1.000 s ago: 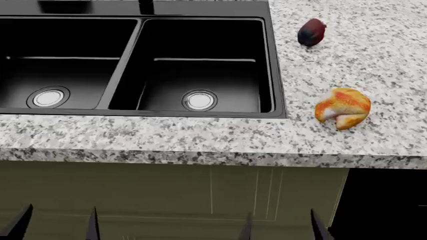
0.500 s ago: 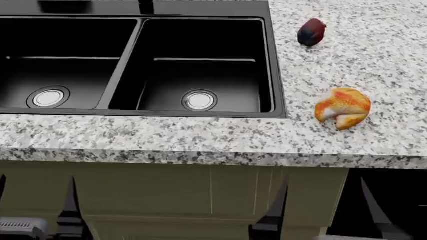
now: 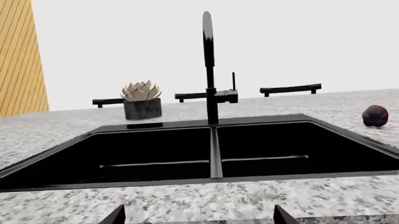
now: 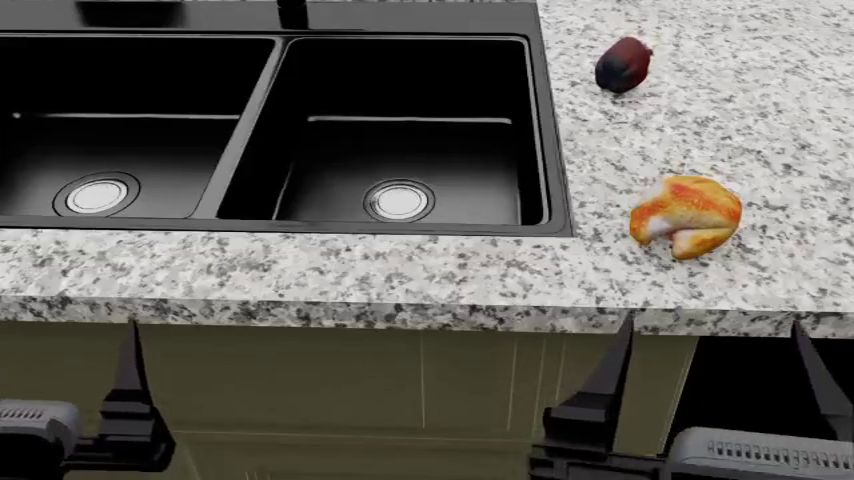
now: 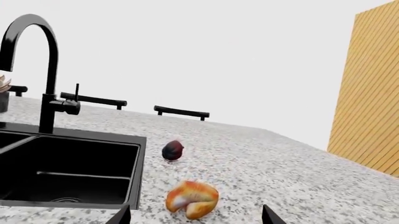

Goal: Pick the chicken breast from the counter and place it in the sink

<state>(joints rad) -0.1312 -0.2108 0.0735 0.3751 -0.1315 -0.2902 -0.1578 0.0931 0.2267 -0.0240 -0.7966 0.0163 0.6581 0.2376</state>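
Right gripper [image 4: 711,350]: two dark fingers spread wide, nothing between them, touching nothing. It sits in front of and below the front edge of the counter [image 4: 400,275], out past the sink's right end. Right wrist view confirms: both fingertips [image 5: 121,215] show far apart at the frame's bottom edge, with the chicken breast [image 5: 192,199] visible in the gap beyond them, not in contact.

Left gripper [image 4: 67,350]: only one finger shows clearly in the head view, below the counter edge in front of the sink's left basin. Left wrist view shows two fingertips [image 3: 115,215] set wide apart, empty.

Counts:
- chicken breast: 1. Lies on the counter to the right of the sink [image 4: 554,130], near the sink's front right corner but apart from its rim; orange skin up, pale side toward the counter edge.
- dark red-purple fruit [image 4: 622,64]: 1, on the counter right of the sink, nearer its back right corner, well apart from the chicken.
- sink basins: 2, each with one round silver drain [image 4: 399,200].
- faucet [image 3: 209,70]: 1, black, behind the sink's divider.
- potted succulent [image 3: 141,99]: 1, behind the sink's left basin.
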